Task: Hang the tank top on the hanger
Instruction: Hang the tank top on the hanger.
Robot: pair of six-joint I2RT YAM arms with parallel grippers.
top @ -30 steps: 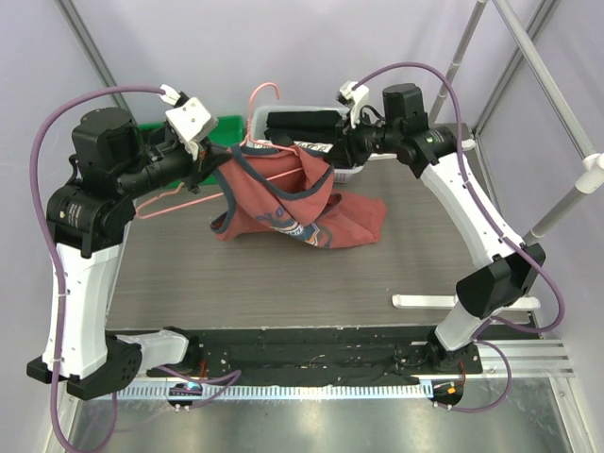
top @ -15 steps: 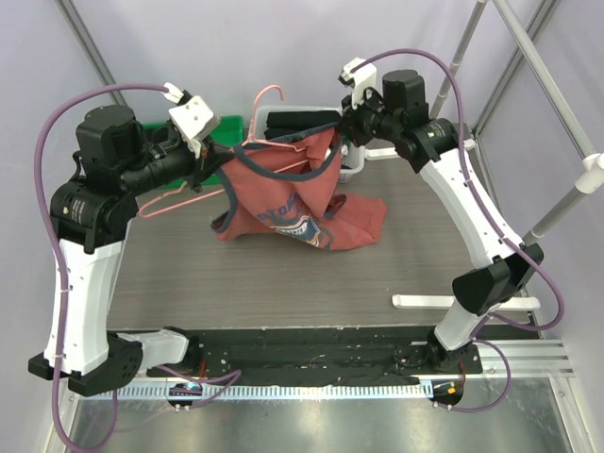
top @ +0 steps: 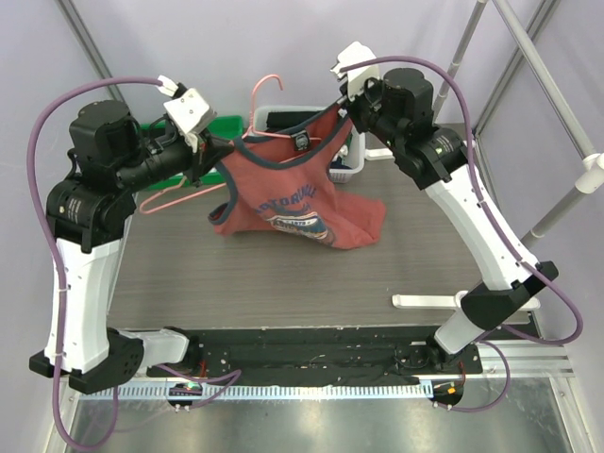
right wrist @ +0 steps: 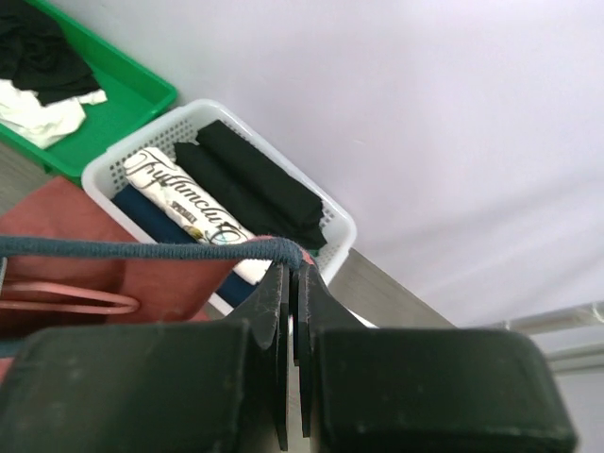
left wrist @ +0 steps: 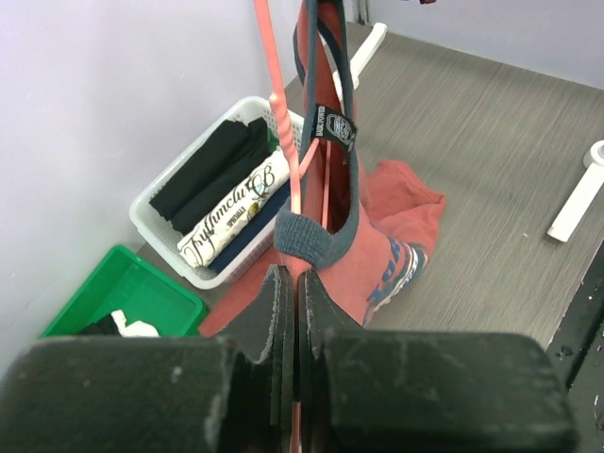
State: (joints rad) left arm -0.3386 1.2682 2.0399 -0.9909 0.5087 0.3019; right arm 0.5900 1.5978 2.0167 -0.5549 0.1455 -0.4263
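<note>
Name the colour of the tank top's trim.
Navy trim on the rust-red tank top; left wrist view shows best.

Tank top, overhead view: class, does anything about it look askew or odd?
Yes. The tank top hangs lopsided: the right gripper holds its navy trim high, while its hem lies bunched on the table. The hanger juts out tilted at the left.

Cut off at 12 o'clock edge in left wrist view: hanger (left wrist: pixel 275 94), tank top (left wrist: pixel 377 255). From above, hanger's middle is hidden inside the fabric. White basket (top: pixel 351 170) mostly covered by tank top. Green tray (right wrist: pixel 132 90) clipped at 10 o'clock, right wrist view.
</note>
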